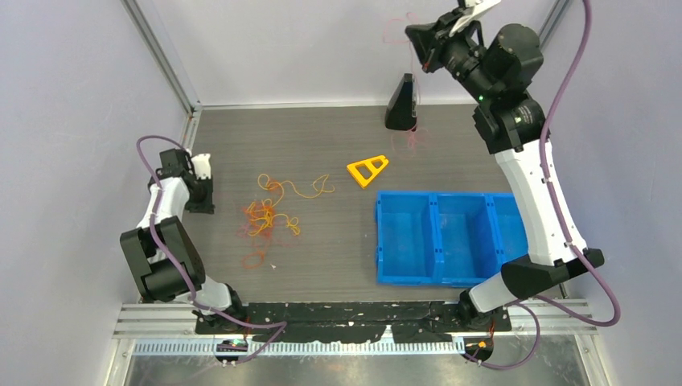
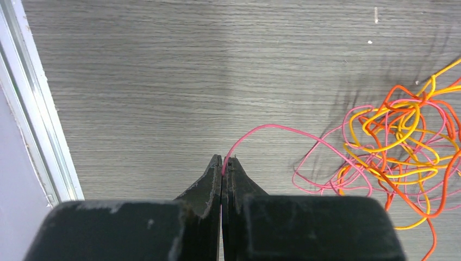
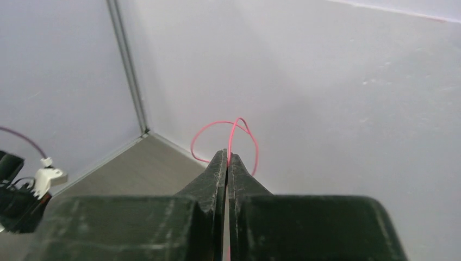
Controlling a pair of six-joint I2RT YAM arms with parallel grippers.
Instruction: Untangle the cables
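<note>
Top external — cables [image 1: 261, 215] left-centre, blue bin [image 1: 378, 241] well apart.

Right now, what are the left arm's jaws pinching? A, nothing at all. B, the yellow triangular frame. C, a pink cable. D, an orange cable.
C: the left wrist view shows the jaws shut on a thin pink cable that trails off to the tangle of orange and yellow strands.
</note>
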